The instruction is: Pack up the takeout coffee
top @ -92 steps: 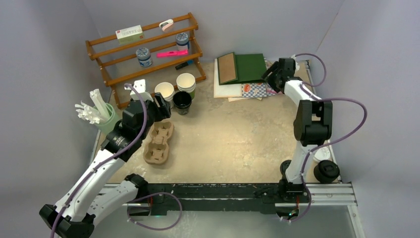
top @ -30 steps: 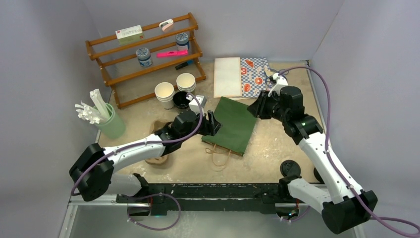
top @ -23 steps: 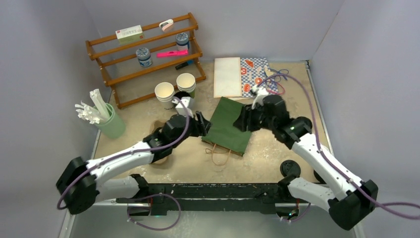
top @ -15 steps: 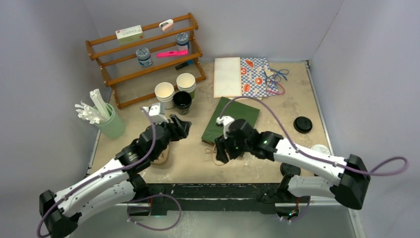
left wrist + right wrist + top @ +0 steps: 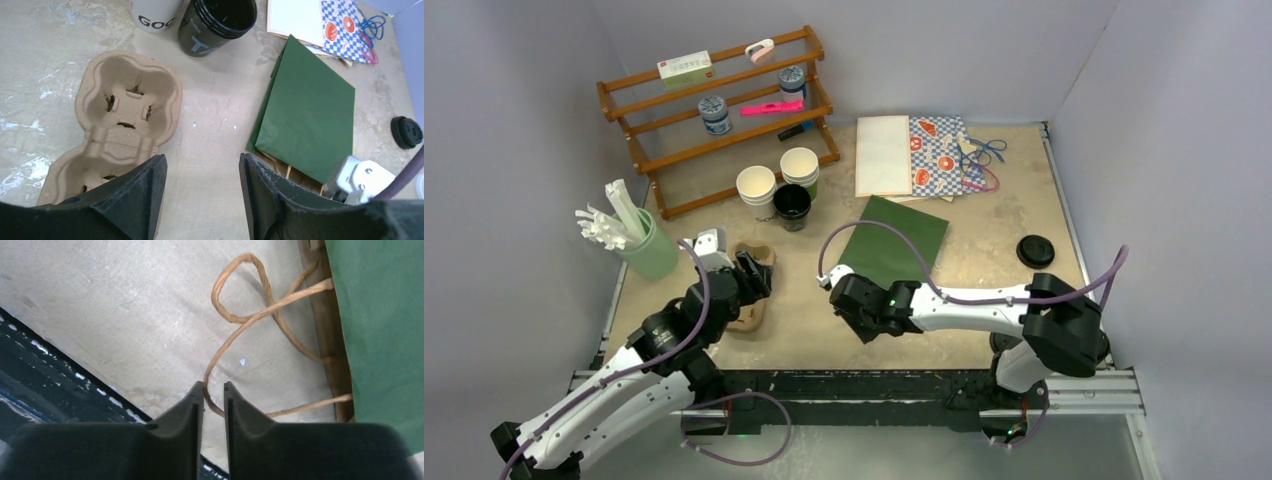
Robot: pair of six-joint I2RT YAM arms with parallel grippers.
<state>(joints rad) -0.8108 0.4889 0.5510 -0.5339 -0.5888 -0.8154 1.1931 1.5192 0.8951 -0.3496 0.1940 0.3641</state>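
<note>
left pincer [image 5: 200,165] wide, over cup carrier [image 5: 100,145] | right pincer [image 5: 214,387] narrow, straddling bag handle [image 5: 300,295]

Green bag [image 5: 894,245], blue-checked paper [image 5: 939,152]

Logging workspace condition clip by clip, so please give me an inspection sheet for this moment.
Surface: sandy beige tabletop, scuffed white in patches.
Job's things: lidded olive-green coffee cup, nothing seen; round black plastic lid lies loose on the right.
Clutter: empty brown pulp cup carrier, flat dark green paper bag, white paper cup, olive-green lidless cup stack, black cup, pale green pot of white cutlery.
Grippers: left gripper open, empty, over the carrier; right gripper jaws narrowly apart around the bag's twine handle.
Cables: purple cable on each arm, the right one arcing above the bag.
Surroundings: wooden shelf rack at the back left, grey walls.
</note>
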